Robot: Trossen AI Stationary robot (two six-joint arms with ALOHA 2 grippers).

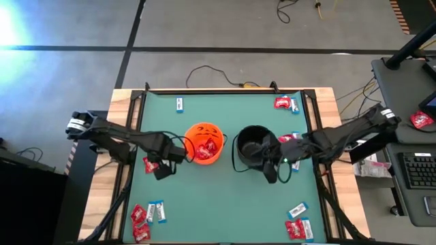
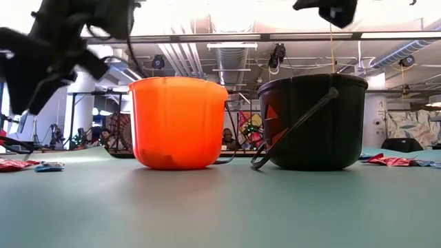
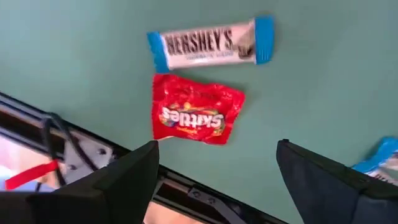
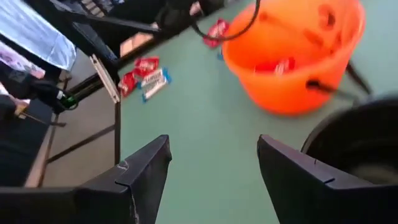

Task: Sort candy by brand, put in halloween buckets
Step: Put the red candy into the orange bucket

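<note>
Candy lies scattered around the orange bucket [image 1: 204, 143], which stands near the middle of the green table [image 1: 225, 197] with red packets [image 1: 208, 145] already inside it. Just beside the orange bucket, on the right arm's side and not touching it, stands the black bucket [image 1: 255, 146], its thin handle [image 2: 293, 127] hanging down the front wall. The strip of mat between the two pails is narrow; the wide stretch of mat in front of them is bare. On the orange bucket's other side, the left gripper [image 1: 162, 168] hangs above the mat with its fingers spread wide and holding nothing; below it lie a red Skittles packet [image 3: 194, 116] and a white-and-blue Hershey's bar [image 3: 211, 45], close together near the table's edge rail. The right gripper [image 1: 272, 170] hovers at the black bucket's front rim, its fingers apart and empty. Farther from the orange bucket, loose pieces sit near the table's borders: a lone bar [image 1: 180, 104] toward the far edge, a red packet and bar [image 1: 286, 103] at the far corner on the right arm's side, a cluster of packets and bars [image 1: 146, 218] at the near corner on the left arm's side, and another cluster [image 1: 298, 223] at the opposite near corner. A few more pieces [image 1: 289, 137] lie just past the black bucket, under the right arm.
</note>
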